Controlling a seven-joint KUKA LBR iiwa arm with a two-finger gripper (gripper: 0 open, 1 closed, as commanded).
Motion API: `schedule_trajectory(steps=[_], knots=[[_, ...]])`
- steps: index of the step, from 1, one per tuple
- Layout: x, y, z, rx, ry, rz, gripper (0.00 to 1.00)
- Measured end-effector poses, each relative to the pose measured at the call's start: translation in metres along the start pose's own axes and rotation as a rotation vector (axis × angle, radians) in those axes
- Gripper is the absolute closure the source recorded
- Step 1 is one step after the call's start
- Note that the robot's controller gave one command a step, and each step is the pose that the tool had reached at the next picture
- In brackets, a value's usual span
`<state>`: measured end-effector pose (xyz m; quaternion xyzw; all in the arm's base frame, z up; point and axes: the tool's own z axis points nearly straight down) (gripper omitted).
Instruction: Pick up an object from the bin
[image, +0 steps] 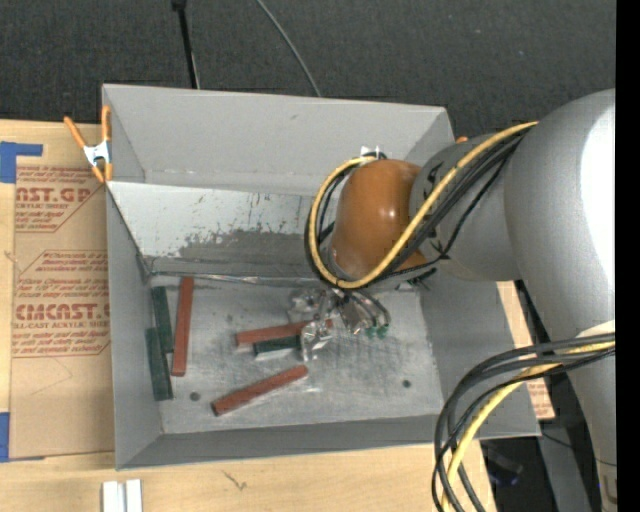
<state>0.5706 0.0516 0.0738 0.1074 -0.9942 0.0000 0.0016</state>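
Pincer (318, 338) — green bar (273, 349) just beside

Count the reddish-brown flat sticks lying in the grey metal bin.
3 reddish-brown flat sticks: one by the left wall, one at mid-floor, one lying diagonally near the front wall. The robot arm may hide others.

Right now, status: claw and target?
Claw low at centre, at right ends of a red-brown bar and a dark green bar. No hold visible. Lower red-brown bar lies apart.
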Motion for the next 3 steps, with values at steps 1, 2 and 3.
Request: schedule_trajectory(steps=[1,2,3], knots=[[0.0,0.0,0.0,0.0,0.0,0.0,1.0],[-0.004,-0.002,0.0,-0.003,0.001,-0.036,1.0],[0.035,0.028,-0.188,0.0,-0.013,0.089,1.0]])
